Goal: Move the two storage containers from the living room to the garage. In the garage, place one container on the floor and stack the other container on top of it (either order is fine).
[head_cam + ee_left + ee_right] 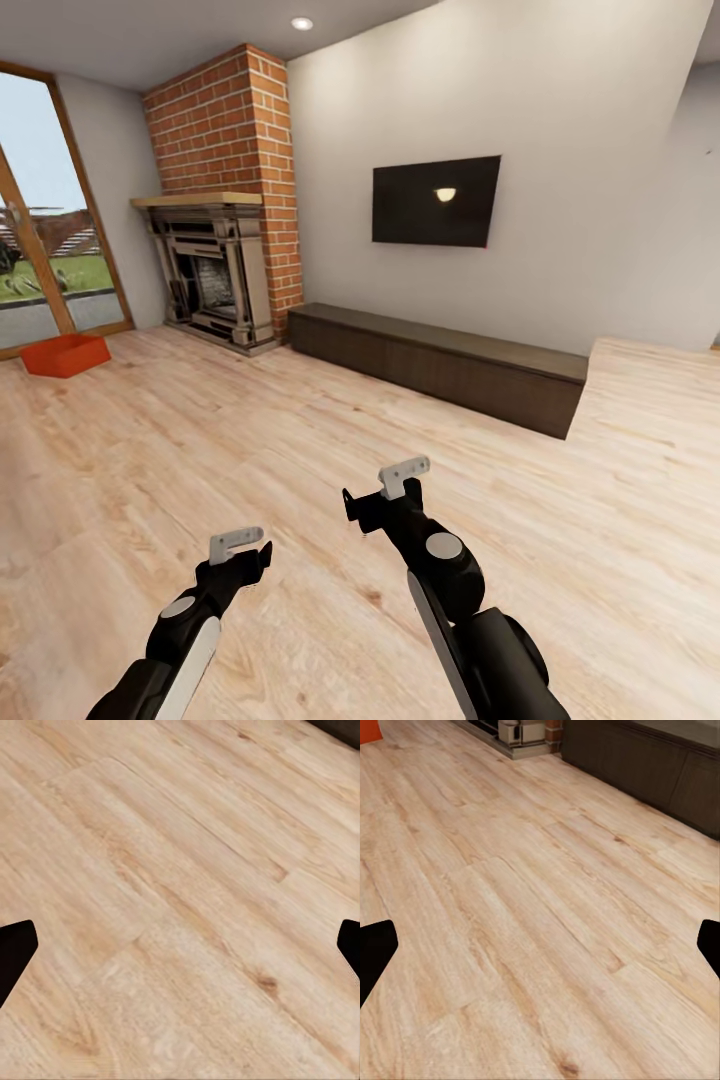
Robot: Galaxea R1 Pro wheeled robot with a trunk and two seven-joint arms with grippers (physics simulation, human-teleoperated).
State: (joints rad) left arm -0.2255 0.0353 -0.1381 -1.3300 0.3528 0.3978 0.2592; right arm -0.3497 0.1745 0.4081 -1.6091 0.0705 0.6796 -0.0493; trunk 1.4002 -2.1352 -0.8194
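I am in the living room, on its light wood plank floor (pixel 300 440). One orange-red storage container (pixel 65 355) sits on the planks at the far left, by the glass door, well ahead of both arms. A corner of the storage container (pixel 366 727) also shows in the right wrist view. My left gripper (pixel 248 560) hangs low over bare planks, open with nothing between its fingers (pixel 15 952). My right gripper (pixel 385 500) is a little further forward, also open and empty, its fingertips (pixel 375 949) wide apart. The garage is out of view.
A red brick fireplace (pixel 225 200) stands in the far corner. A low dark cabinet (pixel 440 365) runs along the white wall under a black TV (pixel 436 200). Wood-framed glass doors (pixel 40 240) are at the left. Wide plank floor lies between me and the container.
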